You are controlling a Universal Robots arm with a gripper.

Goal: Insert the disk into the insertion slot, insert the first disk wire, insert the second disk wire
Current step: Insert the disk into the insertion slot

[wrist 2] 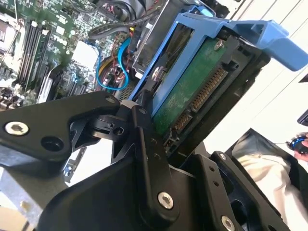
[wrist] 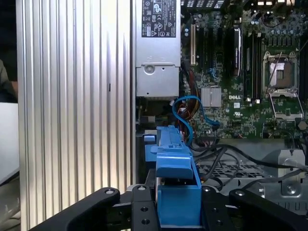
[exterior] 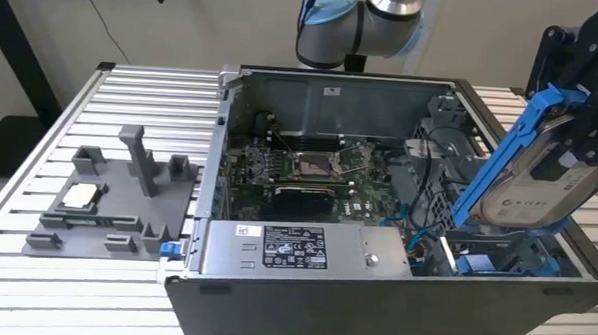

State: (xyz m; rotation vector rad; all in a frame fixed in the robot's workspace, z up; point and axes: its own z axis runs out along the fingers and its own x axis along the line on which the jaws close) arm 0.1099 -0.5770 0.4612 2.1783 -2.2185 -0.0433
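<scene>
My gripper (exterior: 583, 142) is shut on the disk (exterior: 535, 178), a silver drive with a white label clipped in a bright blue carrier frame (exterior: 499, 152). It hangs tilted above the case's corner at the exterior view's right. The insertion slot (exterior: 508, 246) in the grey drive cage lies just under the disk's lower end, which looks slightly apart from it. In the second wrist view the disk's green circuit board (wrist 2: 190, 91) and connector face the camera between the black fingers (wrist 2: 144, 144). In the first wrist view the blue carrier frame (wrist: 175, 192) sits between the fingers. A blue wire (wrist: 185, 113) curls loose inside the case.
The open computer case (exterior: 373, 312) lies on a slatted metal table (exterior: 148, 88). The grey power-supply box (exterior: 305, 250) sits beside the cage, with the motherboard (exterior: 310, 168) behind. A grey fixture (exterior: 115, 199) stands at the exterior view's left. Another blue part (exterior: 485, 264) rests in the cage.
</scene>
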